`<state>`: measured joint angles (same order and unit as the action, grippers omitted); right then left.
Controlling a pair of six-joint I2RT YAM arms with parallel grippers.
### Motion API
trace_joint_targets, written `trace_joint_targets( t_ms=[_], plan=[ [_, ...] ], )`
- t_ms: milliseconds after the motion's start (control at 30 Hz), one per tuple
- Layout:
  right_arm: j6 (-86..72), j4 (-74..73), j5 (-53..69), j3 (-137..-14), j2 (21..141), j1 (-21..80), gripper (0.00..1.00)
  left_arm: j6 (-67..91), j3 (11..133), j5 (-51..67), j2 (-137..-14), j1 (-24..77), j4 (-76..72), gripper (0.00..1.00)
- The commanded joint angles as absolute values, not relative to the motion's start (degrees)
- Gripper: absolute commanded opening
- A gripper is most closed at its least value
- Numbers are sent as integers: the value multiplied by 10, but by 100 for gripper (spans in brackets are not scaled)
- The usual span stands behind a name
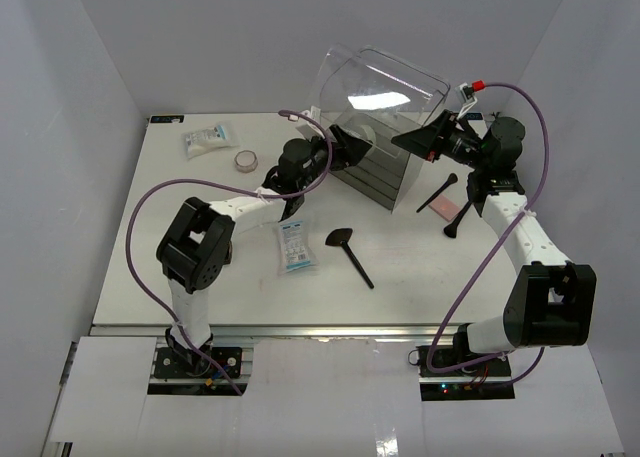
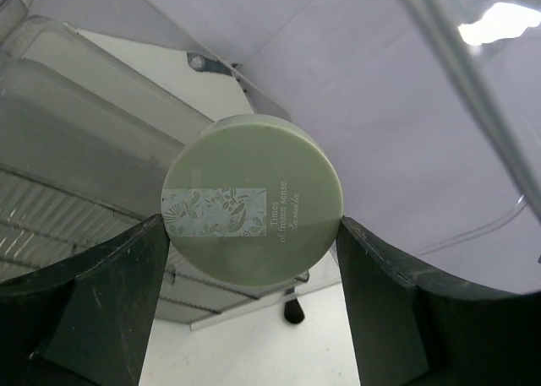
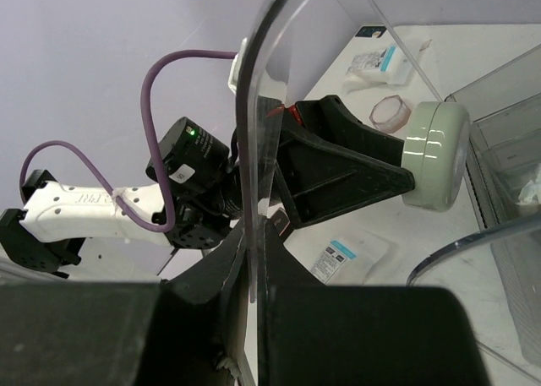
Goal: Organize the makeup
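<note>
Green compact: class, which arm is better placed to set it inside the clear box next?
Left. The left gripper grips the green compact beside the clear box; the right gripper is pinching its lid open.

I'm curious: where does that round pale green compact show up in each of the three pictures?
Top external: barely visible, at the tip of the left hand, against the clear box.
Left wrist: the green compact fills the centre, face-on, held between the fingers.
Right wrist: right of centre, seen edge-on.
Shared landmark: the clear box, in all three views.
</note>
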<state>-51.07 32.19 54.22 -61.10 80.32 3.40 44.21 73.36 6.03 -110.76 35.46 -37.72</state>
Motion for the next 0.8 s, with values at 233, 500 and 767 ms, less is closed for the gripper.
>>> trace_joint_targets(
  t_ms=[233,500,767],
  plan=[
    [-525,388,570,-607,771,36,8,447,800,-25,-1170,374,-457,19],
    [-542,403,570,-605,775,36,8,479,741,-62,-1158,390,-573,22],
    [-591,443,574,-621,784,36,8,485,689,-62,-1161,396,-685,23]
  ],
)
